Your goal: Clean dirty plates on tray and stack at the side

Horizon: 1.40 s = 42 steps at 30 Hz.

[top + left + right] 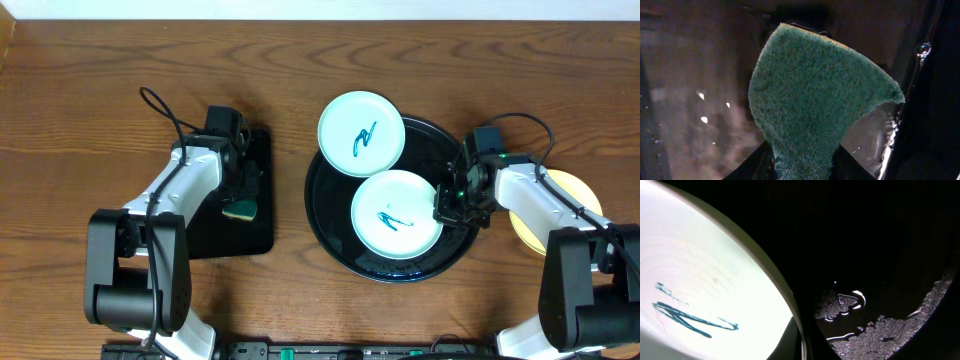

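Observation:
The round black tray (330,215) holds a mint-white plate (396,214) with a teal scribble. A second scribbled mint-white plate (361,133) lies over the tray's far-left rim. A pale yellow plate (580,195) lies on the table to the right, partly under my right arm. My right gripper (447,205) is shut on the right rim of the near plate; in the right wrist view the rim passes between the fingers (802,340), beside the plate (705,280) and the wet tray floor (880,255). My left gripper (240,195) is shut on a green sponge (815,100).
A smaller rectangular black tray (262,235) lies at the left under my left gripper, with the sponge (240,210) held over it. Its wet glossy surface (690,110) shows around the sponge in the left wrist view. Wooden table all around.

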Tool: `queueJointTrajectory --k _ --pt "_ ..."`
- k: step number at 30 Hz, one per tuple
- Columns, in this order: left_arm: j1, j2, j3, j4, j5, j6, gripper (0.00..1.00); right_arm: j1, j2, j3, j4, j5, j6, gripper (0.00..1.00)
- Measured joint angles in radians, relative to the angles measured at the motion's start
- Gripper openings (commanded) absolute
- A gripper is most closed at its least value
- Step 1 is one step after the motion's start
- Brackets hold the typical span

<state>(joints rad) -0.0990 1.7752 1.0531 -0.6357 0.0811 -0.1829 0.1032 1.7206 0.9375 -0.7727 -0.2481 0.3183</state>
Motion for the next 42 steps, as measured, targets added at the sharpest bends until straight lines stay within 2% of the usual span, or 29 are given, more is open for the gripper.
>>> queueJointTrajectory --k 9,42 --pt "0.0 0.0 0.0 -0.001 0.0 0.0 0.38 0.0 0.0 0.0 0.0 0.0 0.0 0.01" --pt "0.0 -0.018 0.0 -0.011 -0.001 0.0 0.38 0.0 0.0 0.0 0.0 0.0 0.0 0.01"
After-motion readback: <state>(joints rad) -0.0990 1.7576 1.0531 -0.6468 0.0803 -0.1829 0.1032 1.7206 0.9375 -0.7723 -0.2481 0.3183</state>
